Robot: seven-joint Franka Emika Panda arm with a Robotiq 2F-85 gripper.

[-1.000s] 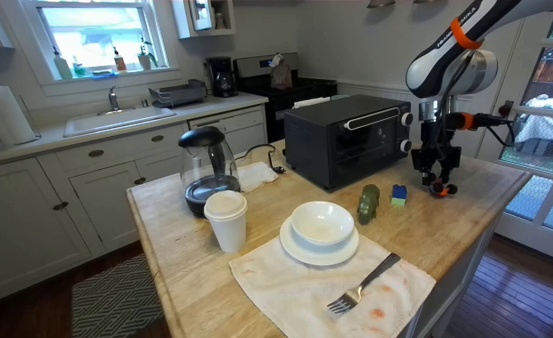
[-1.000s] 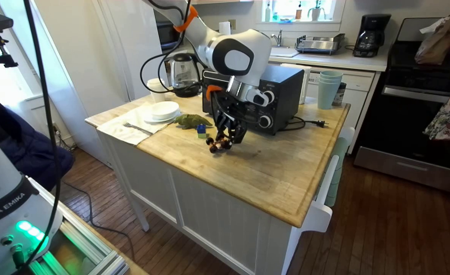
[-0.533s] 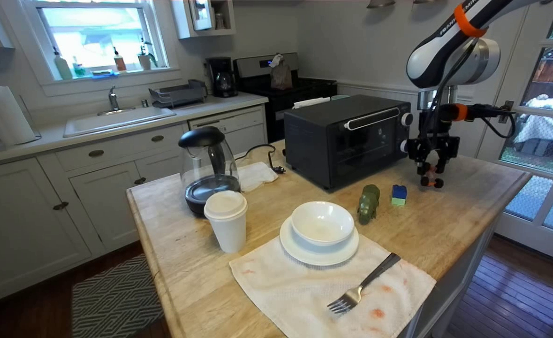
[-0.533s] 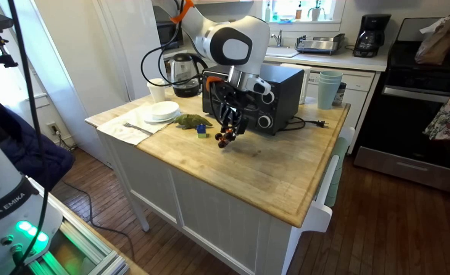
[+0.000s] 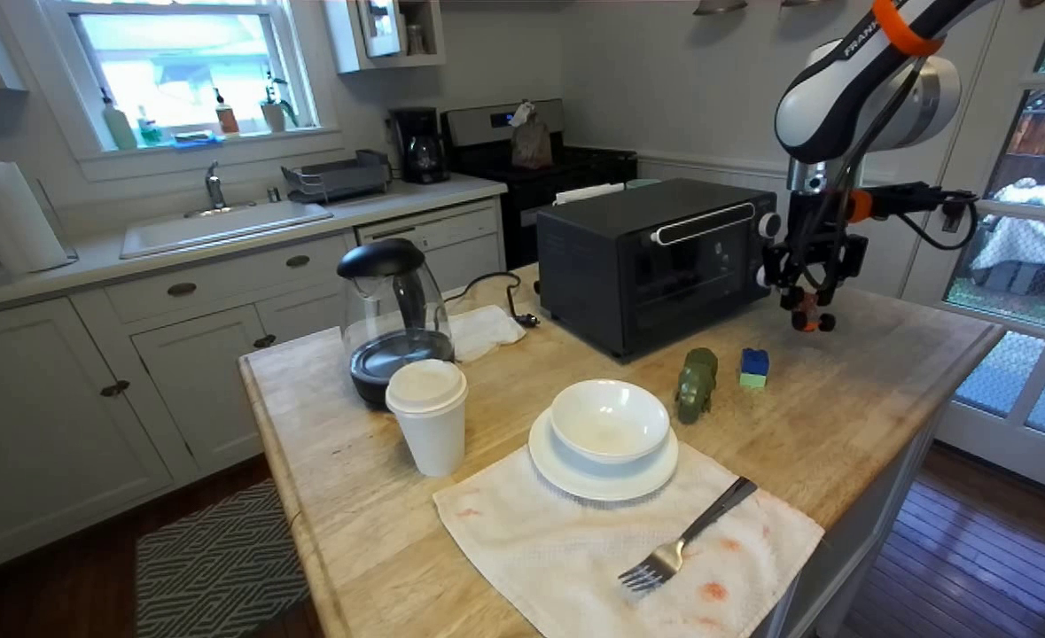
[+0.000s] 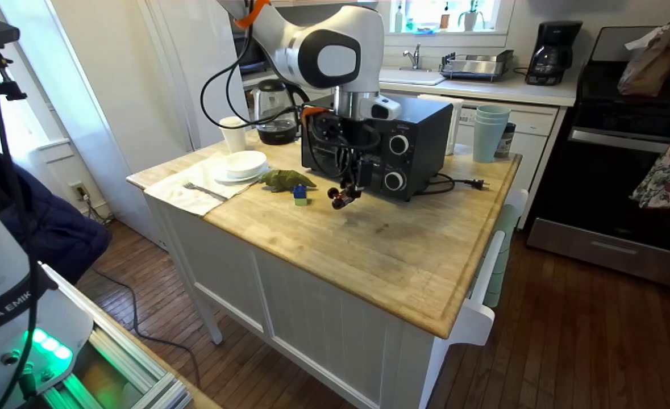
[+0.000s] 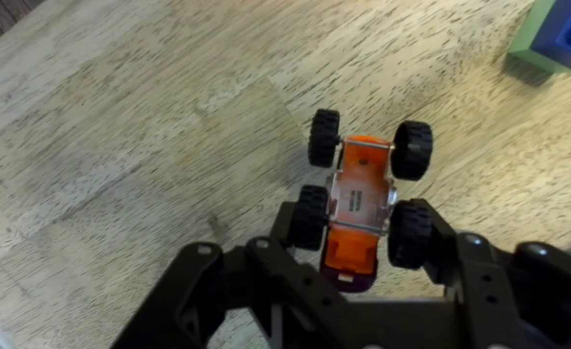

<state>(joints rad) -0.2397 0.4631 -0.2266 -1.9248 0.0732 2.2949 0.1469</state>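
Clearly, the tool (image 7: 355, 228) grasps the car (image 7: 359, 196), its fingers (image 7: 441, 247) pressing from outside on one pair of black wheels (image 7: 309, 219). The car's body lies in the gap between the fingers, and the remaining pair of wheels juts out past their ends; which pair is front and which is rear, I cannot tell. In both exterior views the car hangs at the tool's lower end, over the middle stretch of the desk (image 6: 363, 261), in front of the oven (image 5: 584, 275) and close to its knobs (image 6: 398, 145).

Compared with a second ago, tool and car show higher in both exterior views and closer to the oven, and the arm (image 5: 841, 111) is drawn up along with them. The grip itself looks the same. The block (image 5: 753, 367) keeps its place, near the car but apart from it, and so does the toy animal (image 5: 697, 385) beside the block. Farther along, close to a corner, the cloth (image 5: 522, 536) reaches the desk's long edge; the plate (image 5: 606, 485), the bowl (image 5: 609, 421) set on it and the fork (image 5: 689, 533) are all where they were. Toward the opposite end, the cups (image 6: 489, 136) stand unmoved near another corner, just beside a jar (image 6: 505, 142).
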